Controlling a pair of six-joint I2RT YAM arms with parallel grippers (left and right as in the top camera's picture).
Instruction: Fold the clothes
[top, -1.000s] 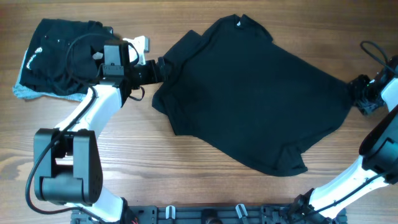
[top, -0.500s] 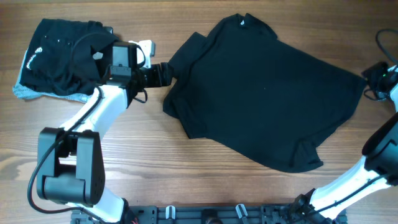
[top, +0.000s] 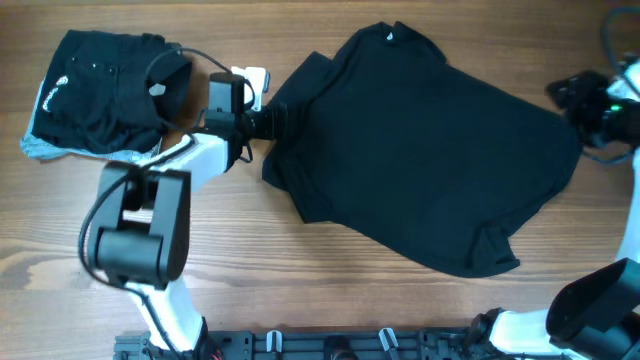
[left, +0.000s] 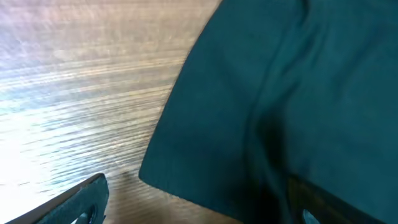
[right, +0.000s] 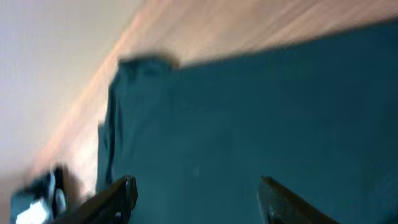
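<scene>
Overhead: black shirt (top: 420, 160) lies spread flat on the tabletop (top: 300, 290), centre to right, collar toward the far edge, one sleeve bunched at its left side. No fold made in it yet, so the shirt is all left to do. Black shorts (top: 100, 90) sit at the far left, well apart from the shirt, compact and looking already folded; a pale edge shows under them, and I cannot tell if that is a separate piece. Left tool (top: 274, 120) is at the bunched left sleeve, right tool (top: 562, 92) at the shirt's right edge. Count: one shirt, one shorts, two arms. Left wrist: fingers (left: 81, 199) spread wide, jaws gaping, sleeve hem between them and nothing pinched. Looks like the start of a grab. Right wrist: blurry, fingers (right: 118, 193) parted too, holding nothing, shirt cloth spread below them, bare wood beyond. Task roughly half done at best.
</scene>
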